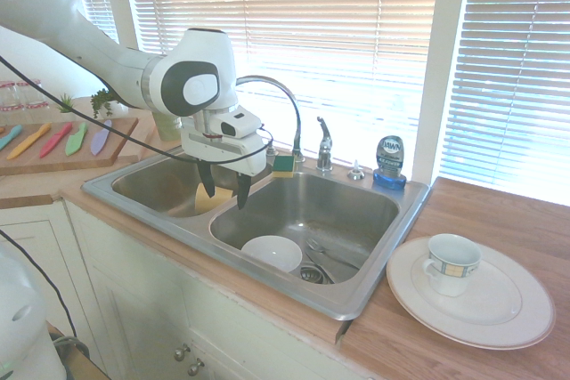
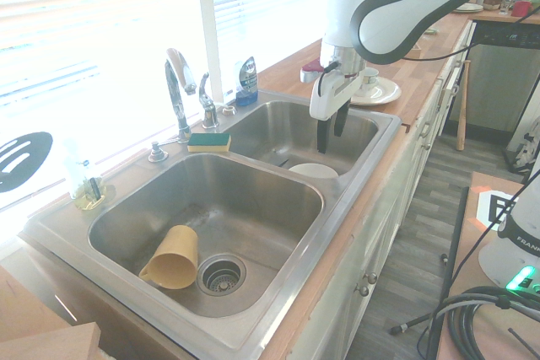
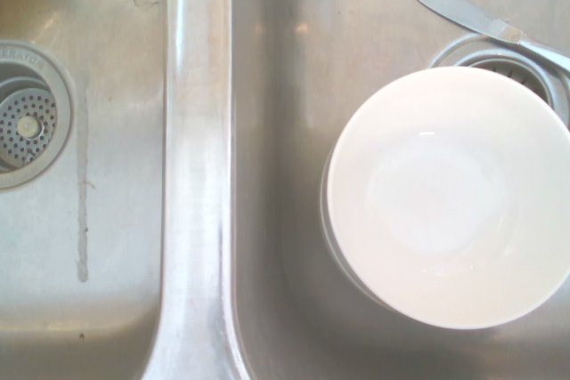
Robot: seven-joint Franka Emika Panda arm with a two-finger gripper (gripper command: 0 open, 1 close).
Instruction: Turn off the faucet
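Chrome faucet [image 1: 287, 113] apparently untouched; gripper [image 1: 224, 190] open

Chrome faucet [image 1: 285, 109], steel-grey sink [image 1: 356, 295]. White bowl [image 3: 450, 198], white plate [image 1: 499, 318], white mug [image 1: 451, 264] with blue-and-tan band. Yellow cup [image 2: 173, 259]. Sponge [image 2: 208, 142] yellow, green top. Blue soap bottle [image 1: 389, 162]. White arm [image 2: 396, 14], black fingers [image 1: 243, 191].

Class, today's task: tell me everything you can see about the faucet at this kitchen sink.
The faucet is shiny chrome, apparently metal, with a tall, thin arched gooseneck spout rising from the back ledge of the steel double sink, near the divider between the basins. A short separate lever handle stands upright beside it. A green-and-yellow sponge lies near its base. No running water is discernible. The gripper hangs open over the divider, not touching it.
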